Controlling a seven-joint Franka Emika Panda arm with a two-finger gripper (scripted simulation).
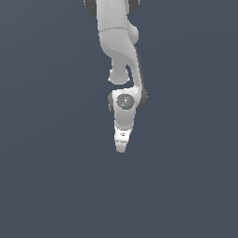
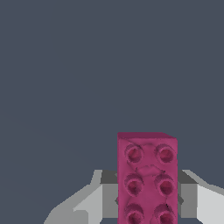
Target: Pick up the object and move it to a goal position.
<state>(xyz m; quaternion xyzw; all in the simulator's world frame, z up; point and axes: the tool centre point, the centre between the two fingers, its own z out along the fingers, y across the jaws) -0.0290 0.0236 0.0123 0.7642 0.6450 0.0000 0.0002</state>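
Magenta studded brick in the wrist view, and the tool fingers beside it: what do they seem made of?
Magenta brick: looks like moulded plastic, matte, given its round studs and sharp edges. Tool fingers: smooth pale grey, plastic or painted metal; the flat render leaves that open.

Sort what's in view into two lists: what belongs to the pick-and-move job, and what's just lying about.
Part of the job:
- magenta-pink studded block, sitting between the fingers; hidden in the exterior view
- gripper, pointing down from the white arm

Lying about:
- nothing else shows, only plain grey ground; no goal marker is visible
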